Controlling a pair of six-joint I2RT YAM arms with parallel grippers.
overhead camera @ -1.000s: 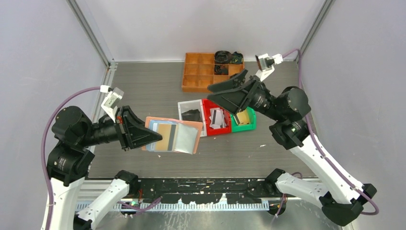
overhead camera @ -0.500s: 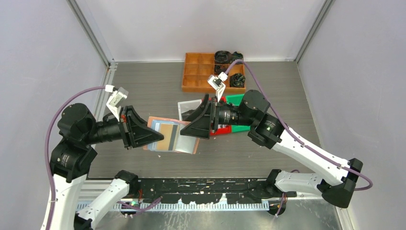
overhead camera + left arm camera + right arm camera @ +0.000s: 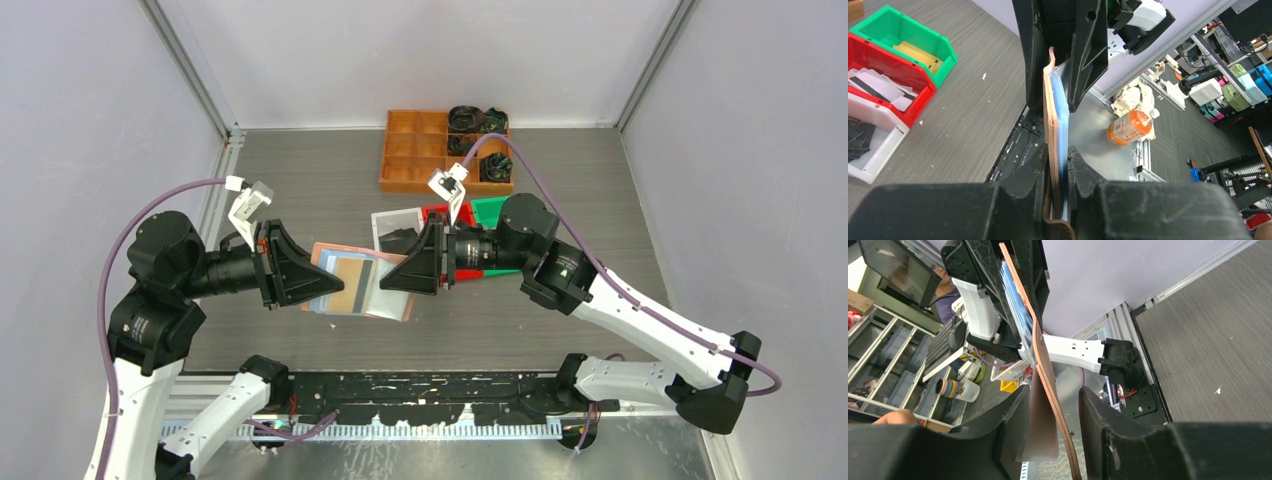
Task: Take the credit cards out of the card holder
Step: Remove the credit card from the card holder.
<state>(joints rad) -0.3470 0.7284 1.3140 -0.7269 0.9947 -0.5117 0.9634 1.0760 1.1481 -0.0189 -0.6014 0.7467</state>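
The salmon-pink card holder (image 3: 385, 290) hangs open above the table with its pale blue clear pockets facing up. A gold credit card (image 3: 347, 288) and a grey-blue one show inside the pockets. My left gripper (image 3: 325, 283) is shut on the holder's left edge; the left wrist view shows its jaws (image 3: 1058, 160) pinching the leather and blue plastic (image 3: 1053, 110). My right gripper (image 3: 395, 278) is at the holder's right edge. In the right wrist view its jaws (image 3: 1054, 410) straddle the tan flap (image 3: 1040, 365) with gaps on both sides, so it is open.
Behind the right gripper stand a white bin (image 3: 397, 230) with dark cards, a red bin (image 3: 432, 212) and a green bin (image 3: 490, 208). Pale cards lie in the red bin (image 3: 878, 65), gold ones in the green bin (image 3: 903, 35). An orange compartment tray (image 3: 420, 150) sits at the back.
My right arm swung from above the bins to the holder's right edge, and its jaws narrowed around the flap. My left gripper kept its hold and barely moved.
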